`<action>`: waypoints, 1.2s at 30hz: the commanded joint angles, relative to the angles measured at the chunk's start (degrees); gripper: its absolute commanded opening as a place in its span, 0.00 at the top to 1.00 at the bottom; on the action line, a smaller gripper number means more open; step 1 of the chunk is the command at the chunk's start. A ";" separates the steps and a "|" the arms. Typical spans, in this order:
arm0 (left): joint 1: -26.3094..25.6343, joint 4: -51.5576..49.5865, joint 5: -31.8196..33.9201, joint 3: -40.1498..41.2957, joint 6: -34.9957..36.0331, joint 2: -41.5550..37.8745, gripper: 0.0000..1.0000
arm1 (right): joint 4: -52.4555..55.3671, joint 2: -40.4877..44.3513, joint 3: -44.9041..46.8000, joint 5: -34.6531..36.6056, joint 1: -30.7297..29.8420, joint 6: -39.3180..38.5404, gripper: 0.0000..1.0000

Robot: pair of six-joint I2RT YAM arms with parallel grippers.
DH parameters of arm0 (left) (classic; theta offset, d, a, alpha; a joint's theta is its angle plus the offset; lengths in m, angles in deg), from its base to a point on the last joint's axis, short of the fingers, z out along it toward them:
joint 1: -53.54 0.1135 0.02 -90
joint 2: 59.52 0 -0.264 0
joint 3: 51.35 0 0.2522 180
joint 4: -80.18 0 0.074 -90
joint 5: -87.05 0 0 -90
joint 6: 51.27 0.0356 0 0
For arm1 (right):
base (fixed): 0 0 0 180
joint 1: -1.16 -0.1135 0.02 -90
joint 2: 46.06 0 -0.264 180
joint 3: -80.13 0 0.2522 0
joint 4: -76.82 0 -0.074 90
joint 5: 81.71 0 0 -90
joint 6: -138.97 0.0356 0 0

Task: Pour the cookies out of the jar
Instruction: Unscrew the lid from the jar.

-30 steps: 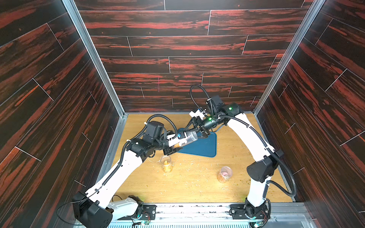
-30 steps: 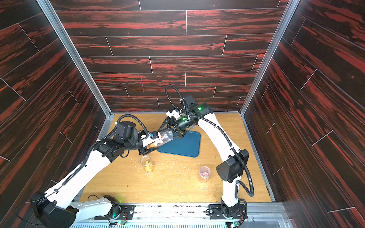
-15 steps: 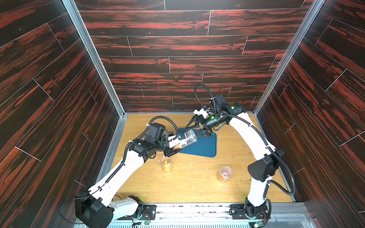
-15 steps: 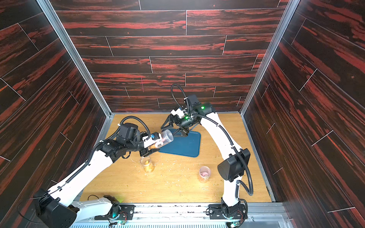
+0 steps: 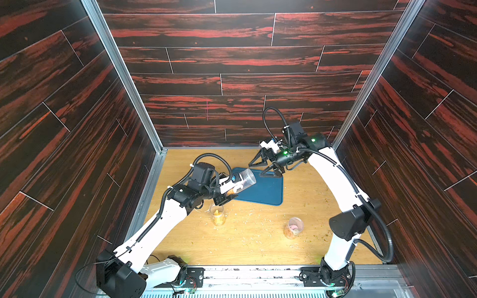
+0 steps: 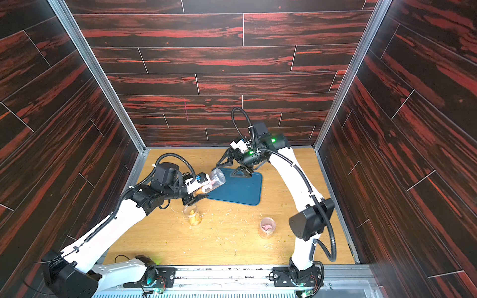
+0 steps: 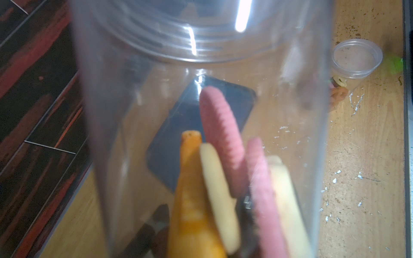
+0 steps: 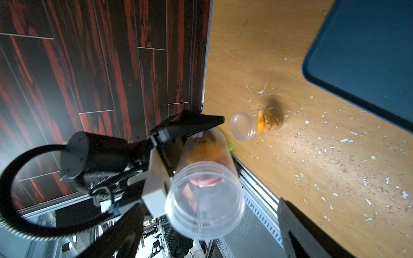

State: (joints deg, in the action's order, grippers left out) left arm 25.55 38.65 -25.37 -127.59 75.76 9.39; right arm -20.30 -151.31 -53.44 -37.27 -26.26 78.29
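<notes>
So the left pincer (image 5: pixel 230 190) is clamped around the lower body of the clear jar (image 5: pixel 244 179), lid off, with the mouth aimed out over the near corner of the blue tray (image 5: pixel 265 192); the right pincer (image 5: pixel 263 167) is spread wide with nothing in it, hovering above the tray's far edge, well clear of the jar. The cookies (image 7: pixel 223 156) are all bunched at the base end by the grip, so I'd say the pour hasn't really started; to do it well I'd roll the wrist slowly until the mouth dips below the base, holding the opening over the middle of the tray rather than its corner, since anything sliding out now might land on the bench (image 5: pixel 258 245); a gentle shake could help, as they look wedged side by side. As for looks: flat ridged biscuits standing on edge, two pink and a couple of pale yellow, plus a tapered orange piece, seen a bit blurry through the plastic. Two other small jars (image 5: pixel 217 215) stand on the bench among pale crumbs (image 5: pixel 247 219); I'd leave those alone.
</notes>
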 commanded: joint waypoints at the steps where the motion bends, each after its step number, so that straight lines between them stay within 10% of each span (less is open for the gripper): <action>1: -0.18 1.68 -1.05 0.60 -0.65 -2.54 0.84 | 0.58 2.55 1.43 -2.15 -0.11 -0.08 0.04; 36: -0.20 0.83 -0.95 1.75 -0.91 -6.06 0.84 | -1.52 -0.39 2.21 -2.34 -5.36 0.79 0.24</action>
State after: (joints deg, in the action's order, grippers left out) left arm 25.55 39.00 -25.39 -125.10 75.09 5.19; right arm -22.42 -150.72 -51.03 -38.87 -31.35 79.95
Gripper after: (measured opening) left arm 0.666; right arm 0.764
